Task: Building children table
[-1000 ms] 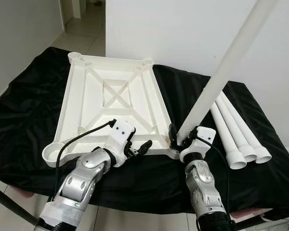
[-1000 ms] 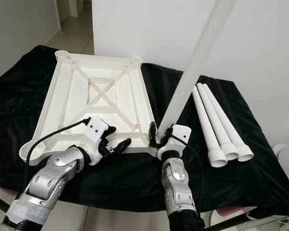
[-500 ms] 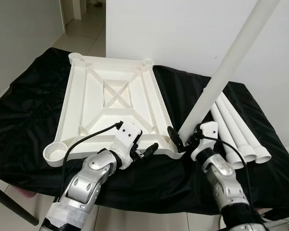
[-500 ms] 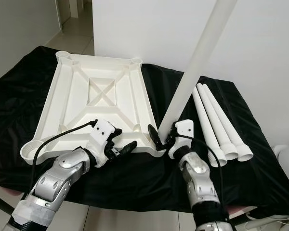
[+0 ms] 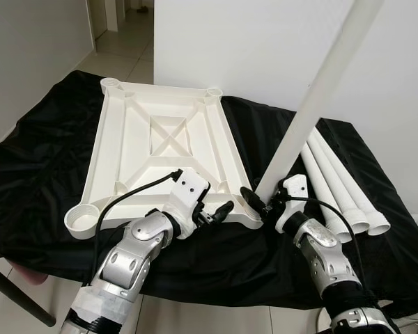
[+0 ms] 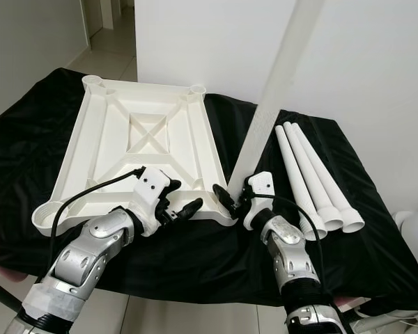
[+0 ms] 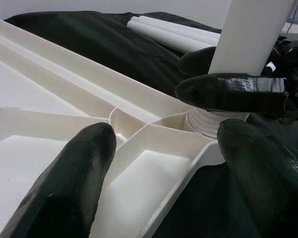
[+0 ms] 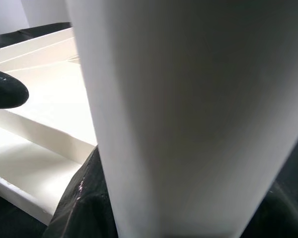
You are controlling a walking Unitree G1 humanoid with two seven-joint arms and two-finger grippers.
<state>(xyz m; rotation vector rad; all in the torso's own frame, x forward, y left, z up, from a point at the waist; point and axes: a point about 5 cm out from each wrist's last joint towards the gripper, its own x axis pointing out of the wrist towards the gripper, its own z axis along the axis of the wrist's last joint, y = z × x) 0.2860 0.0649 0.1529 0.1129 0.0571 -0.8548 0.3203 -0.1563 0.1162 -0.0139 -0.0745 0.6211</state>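
On the counter's black cloth (image 5: 42,167) you have the white tabletop (image 5: 160,149) lying upside down, ribs up, with a round socket at each corner. Its near-right socket (image 7: 208,123) holds the foot of one white leg (image 5: 320,90), which stands steeply with its long axis rising away from the tabletop and leaning a little to the robot's right, its top past the frame. Your right pincer (image 5: 259,202) is clamped on that leg just above the socket. Your left pincer (image 5: 219,211) sits at the tabletop's near edge, just beside that same socket, with its fingers (image 7: 64,188) spread apart and straddling the corner ribs, gripping nothing. Three spare legs (image 5: 341,191) lie side by side on the cloth well right of the tabletop, flared ends toward the robot, long axes running away from it. No writing can be read on any part.
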